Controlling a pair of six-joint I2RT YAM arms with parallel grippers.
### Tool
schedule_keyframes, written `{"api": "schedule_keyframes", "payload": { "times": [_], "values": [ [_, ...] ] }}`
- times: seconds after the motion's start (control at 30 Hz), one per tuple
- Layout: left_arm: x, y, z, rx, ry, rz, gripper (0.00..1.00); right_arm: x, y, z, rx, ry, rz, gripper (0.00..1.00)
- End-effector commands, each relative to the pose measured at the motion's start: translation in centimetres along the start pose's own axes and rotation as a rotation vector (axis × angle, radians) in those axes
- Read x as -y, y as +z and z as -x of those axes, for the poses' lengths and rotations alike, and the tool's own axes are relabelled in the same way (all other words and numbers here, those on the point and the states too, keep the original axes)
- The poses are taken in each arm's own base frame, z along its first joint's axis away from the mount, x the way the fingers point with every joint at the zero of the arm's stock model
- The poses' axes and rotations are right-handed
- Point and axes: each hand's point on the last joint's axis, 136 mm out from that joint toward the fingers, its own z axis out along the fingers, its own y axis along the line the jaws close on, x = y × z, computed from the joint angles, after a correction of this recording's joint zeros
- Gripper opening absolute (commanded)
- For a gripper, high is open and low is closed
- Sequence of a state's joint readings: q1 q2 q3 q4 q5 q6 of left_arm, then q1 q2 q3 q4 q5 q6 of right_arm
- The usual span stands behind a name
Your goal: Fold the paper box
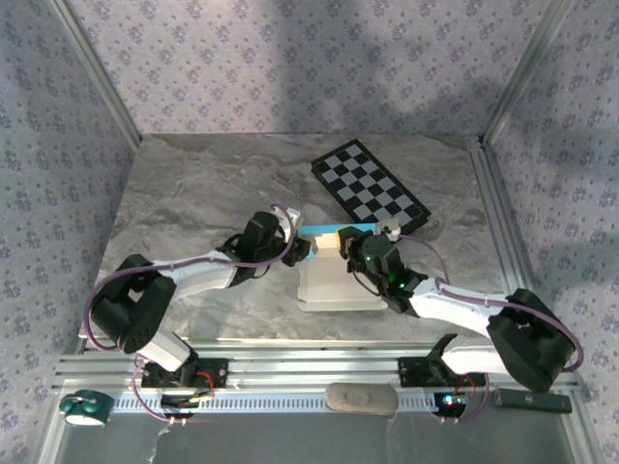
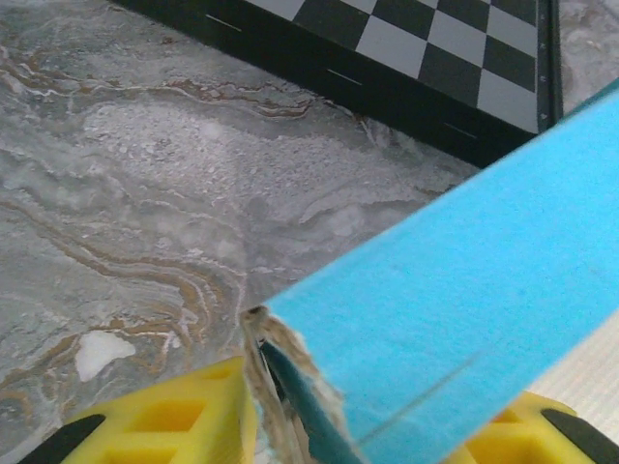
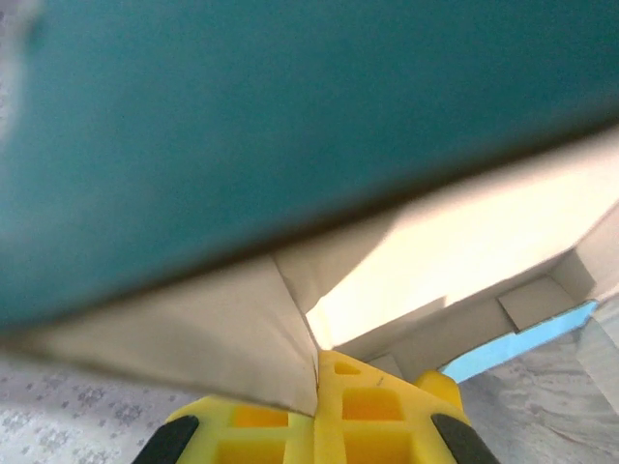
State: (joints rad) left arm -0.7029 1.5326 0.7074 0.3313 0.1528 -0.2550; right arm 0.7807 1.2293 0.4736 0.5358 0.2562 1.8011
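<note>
Left pincer is pinching the paper box, folks: its yellow fingers are sitting on either side of a raised turquoise wall and clamping it near a frayed corner, with the card standing between the jaws. From above, that arm is reaching in from the left, and it is meeting the box at its far left corner.

Right pincer is coming in from the right side, its two yellow fingers pressing tight together. A white flap is running straight down into the seam between them, so it is looking like a pinch on the thin card. Above those fingers a turquoise panel is tilting overhead, and the white inside of the box is opening out beyond it.

Over to the box itself: it is lying in the middle of the marble table, with its white panel spreading flat towards the near edge. The raised walls are standing along the far side, where both pincers are working. Beyond it, slightly to the right, the checkerboard is lying flat on the table, close by
</note>
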Motion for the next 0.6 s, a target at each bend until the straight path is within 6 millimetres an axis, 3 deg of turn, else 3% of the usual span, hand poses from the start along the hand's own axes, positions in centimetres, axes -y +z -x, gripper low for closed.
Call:
{"api": "schedule_keyframes", "payload": {
  "times": [0.0, 0.3, 0.57],
  "values": [
    [1.5, -0.1, 0.9, 0.042, -0.006, -0.067, 0.39, 3.5, -1.3, 2.1, 0.123, 0.002, -0.148, 0.0],
    [2.0, 0.0, 1.1, 0.042, 0.007, -0.057, 0.37, 5.8, -1.9, 1.0, 0.139, 0.084, -0.224, 0.0],
    [-0.4, -2.3, 1.7, 0.083, 0.009, 0.103, 0.26, 4.7, -0.7, -1.4, 0.125, 0.097, -0.241, 0.0]
  ]
}}
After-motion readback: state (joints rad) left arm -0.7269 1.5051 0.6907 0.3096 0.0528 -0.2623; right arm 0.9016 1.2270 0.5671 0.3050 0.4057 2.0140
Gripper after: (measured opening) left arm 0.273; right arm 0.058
